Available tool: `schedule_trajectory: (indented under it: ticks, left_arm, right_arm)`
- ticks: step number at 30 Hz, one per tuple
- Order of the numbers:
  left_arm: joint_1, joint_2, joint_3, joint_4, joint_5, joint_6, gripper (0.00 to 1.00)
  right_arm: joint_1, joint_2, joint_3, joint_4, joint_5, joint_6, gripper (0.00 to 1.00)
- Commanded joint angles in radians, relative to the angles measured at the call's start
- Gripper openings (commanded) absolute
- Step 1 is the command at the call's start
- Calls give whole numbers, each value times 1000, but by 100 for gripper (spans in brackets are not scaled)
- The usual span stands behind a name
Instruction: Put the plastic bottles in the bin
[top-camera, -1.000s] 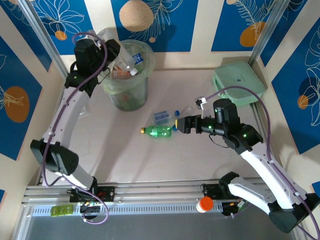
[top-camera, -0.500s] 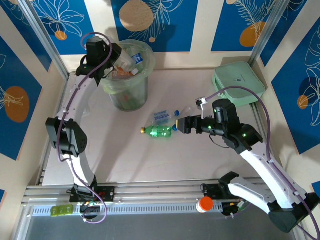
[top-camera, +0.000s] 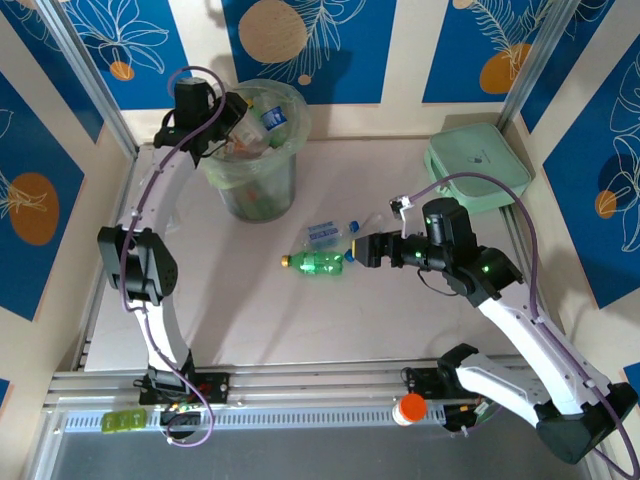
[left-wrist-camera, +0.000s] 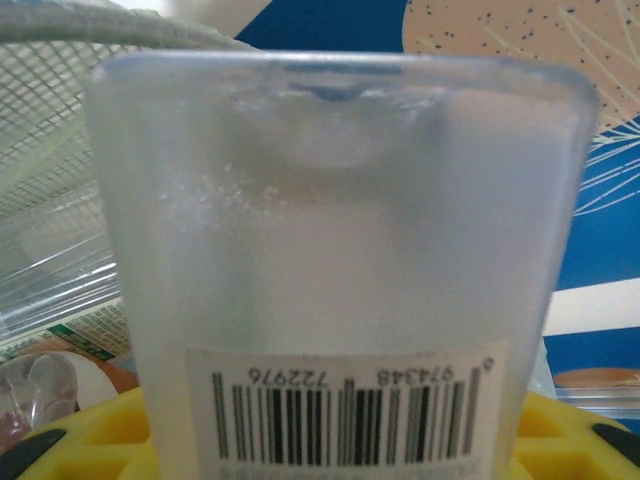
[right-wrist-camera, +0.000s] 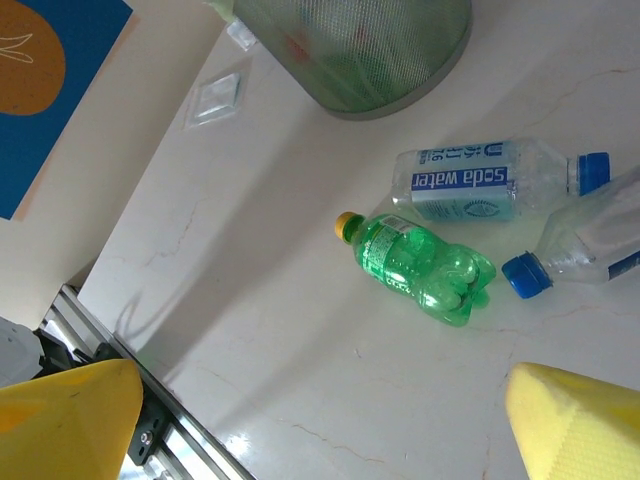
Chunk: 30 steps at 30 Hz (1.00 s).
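Over at the far left of the counter (top-camera: 300, 330), the bin (top-camera: 262, 190) is seen to hold several plastic bottles (top-camera: 268, 118) already. One clear bottle (left-wrist-camera: 330, 250) with a barcode label is lodged between the fingers of the left pincer (top-camera: 228, 112), which is held at the bin rim with the arm stretched far forward. Whether it is clamped or let go cannot be told. Three bottles are left lying close together on the counter: a green bottle (right-wrist-camera: 425, 268), a soda-water bottle (right-wrist-camera: 480, 180) and a blue-capped bottle (right-wrist-camera: 590, 245). The right pincer (top-camera: 358, 250) is held well above them, spread wide, with nothing grasped. The task is judged well advanced but unfinished.
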Motion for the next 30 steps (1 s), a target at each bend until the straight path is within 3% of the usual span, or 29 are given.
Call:
schedule_trajectory:
  ticks: [1,5,20,23,25,29,30]
  left_arm:
    - [23,-41,57,-34,0,74,55]
    - [44,-57,61,-32,17,86,61]
    - [91,-14,141,-109,265,77,71]
    - [91,-22,143,-132,248,99,72]
    - [91,-32,160,-169,211,135,85]
    - [91,-44,211,-247,134,215,88]
    - [91,-46,222,-269,107,232,96]
  right_arm:
    - [-6,8,-17,16,-14,-16,94]
    - [-6,14,-17,27,-22,-11,94]
    - [-7,-7,-16,-7,-14,-16,95]
    - [-7,-12,-16,-10,-15,-15,95]
    - [-7,-14,-13,-14,-17,-15,95]
    - [-7,-21,-11,-24,-14,-16,95]
    - [-7,-21,-11,-25,-15,-16,95]
